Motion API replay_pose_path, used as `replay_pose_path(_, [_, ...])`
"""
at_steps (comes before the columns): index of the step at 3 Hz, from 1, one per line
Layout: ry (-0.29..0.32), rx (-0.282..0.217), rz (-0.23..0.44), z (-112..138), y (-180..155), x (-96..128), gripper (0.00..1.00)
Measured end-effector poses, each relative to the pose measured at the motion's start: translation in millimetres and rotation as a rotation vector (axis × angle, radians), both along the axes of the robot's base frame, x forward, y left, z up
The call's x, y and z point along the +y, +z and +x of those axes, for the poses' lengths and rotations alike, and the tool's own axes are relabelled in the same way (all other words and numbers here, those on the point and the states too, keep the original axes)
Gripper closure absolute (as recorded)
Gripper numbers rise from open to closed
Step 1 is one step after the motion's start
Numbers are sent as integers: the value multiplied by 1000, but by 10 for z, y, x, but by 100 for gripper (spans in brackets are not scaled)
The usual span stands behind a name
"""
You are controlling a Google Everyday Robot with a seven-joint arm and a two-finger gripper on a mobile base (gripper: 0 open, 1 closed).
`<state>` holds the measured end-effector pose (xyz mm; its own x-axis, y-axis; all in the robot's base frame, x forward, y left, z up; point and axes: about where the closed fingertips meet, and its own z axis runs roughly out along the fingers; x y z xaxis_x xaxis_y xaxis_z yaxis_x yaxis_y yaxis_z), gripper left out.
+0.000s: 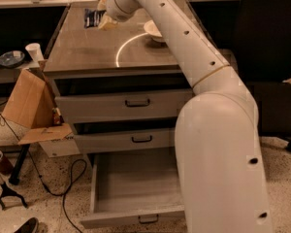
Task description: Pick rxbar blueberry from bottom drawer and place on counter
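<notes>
The rxbar blueberry [92, 18], a dark wrapper with pale lettering, hangs just over the far left part of the counter [82, 50]. My gripper [105, 21] is opening at the bar's right end, with its beige fingertips releasing it. My white arm reaches up from the lower right and crosses the counter. The bottom drawer [136, 188] is pulled fully out below, and its grey inside shows nothing in it. My arm hides its right side.
A pale bowl [154, 31] sits on the counter right of the gripper, beside a bright curved reflection. An open cardboard box [31, 106] leans left of the cabinet, with a paper cup [35, 52] above it. A black chair [269, 57] stands on the right. A cable trails on the floor.
</notes>
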<state>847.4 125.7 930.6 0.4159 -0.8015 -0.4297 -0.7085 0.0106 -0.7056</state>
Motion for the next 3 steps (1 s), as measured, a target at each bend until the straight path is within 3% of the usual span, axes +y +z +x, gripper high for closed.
replay_pose_path(1, [63, 35, -45, -61, -219, 16, 4])
replay_pose_path(3, [68, 38, -50, -69, -236, 20, 0])
